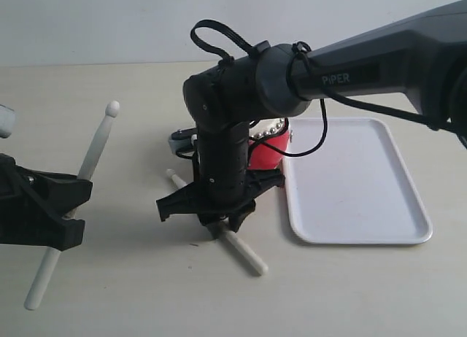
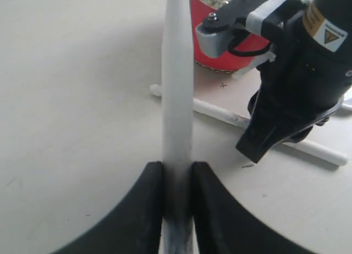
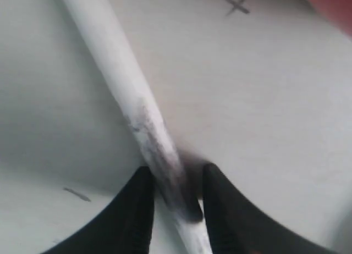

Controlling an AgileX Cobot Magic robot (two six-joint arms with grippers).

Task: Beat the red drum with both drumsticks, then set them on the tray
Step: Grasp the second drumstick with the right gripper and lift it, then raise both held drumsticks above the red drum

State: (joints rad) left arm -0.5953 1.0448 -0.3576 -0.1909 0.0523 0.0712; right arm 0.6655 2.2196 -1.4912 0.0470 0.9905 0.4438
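My left gripper (image 1: 71, 214) is shut on one off-white drumstick (image 1: 93, 151) and holds it tilted above the table, rounded tip up and away. In the left wrist view the pads (image 2: 154, 182) squeeze that drumstick (image 2: 177, 89). The second drumstick (image 1: 244, 251) lies flat on the table in front of the red drum (image 1: 267, 153), which my right arm mostly hides. My right gripper (image 1: 222, 226) reaches across the middle, lowered over this stick. In the right wrist view its gripper (image 3: 177, 182) straddles the drumstick (image 3: 118, 78), partly open, with a dark gap on one side. The white tray (image 1: 357, 227) lies right of the drum.
The right arm's dark body (image 1: 226, 133) stands between the drum and the left side. A small pencilled cross (image 3: 237, 5) marks the table near the drum's red edge (image 3: 333, 2). The beige table (image 1: 131, 293) carries everything.
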